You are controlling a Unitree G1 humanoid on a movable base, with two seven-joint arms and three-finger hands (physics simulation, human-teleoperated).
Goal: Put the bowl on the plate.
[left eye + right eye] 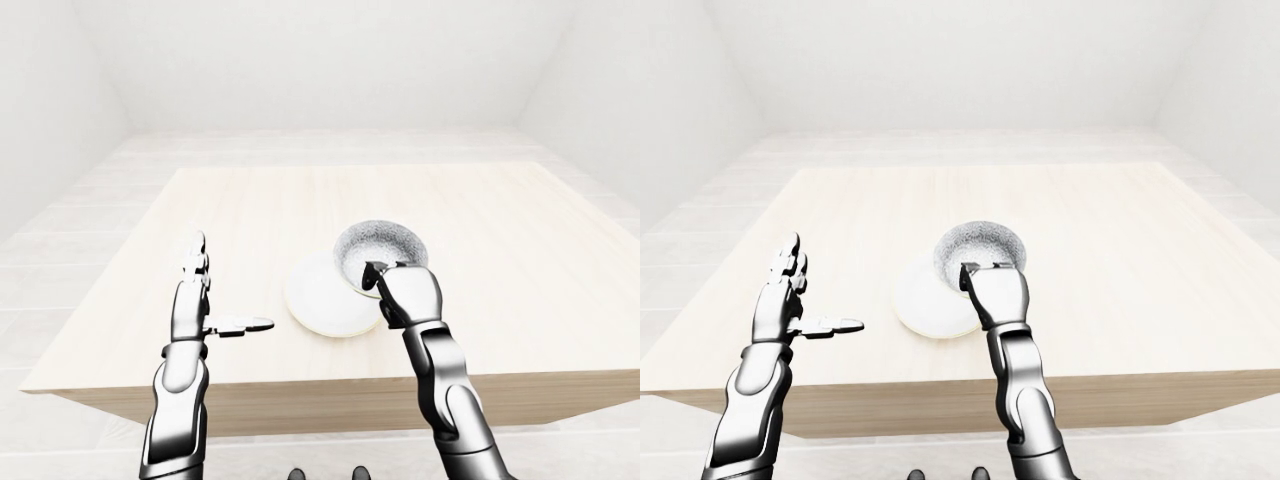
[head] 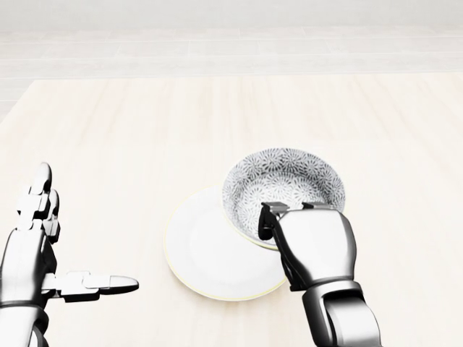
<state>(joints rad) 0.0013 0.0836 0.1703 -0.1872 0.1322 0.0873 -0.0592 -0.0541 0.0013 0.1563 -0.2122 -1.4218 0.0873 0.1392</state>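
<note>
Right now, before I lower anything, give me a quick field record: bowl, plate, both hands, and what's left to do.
bowl: grey-and-white patterned round bowl, opening upward, gripped at its lower rim in the head view
plate: plain white round plate, flat on the pale wooden table
overlap: bowl covers the plate's upper right part, off centre; cannot tell whether they touch
holder: right hand, shut on the bowl's rim
idle: left hand, open, empty, left of the plate
remaining: centre the bowl, set it down, release
</note>
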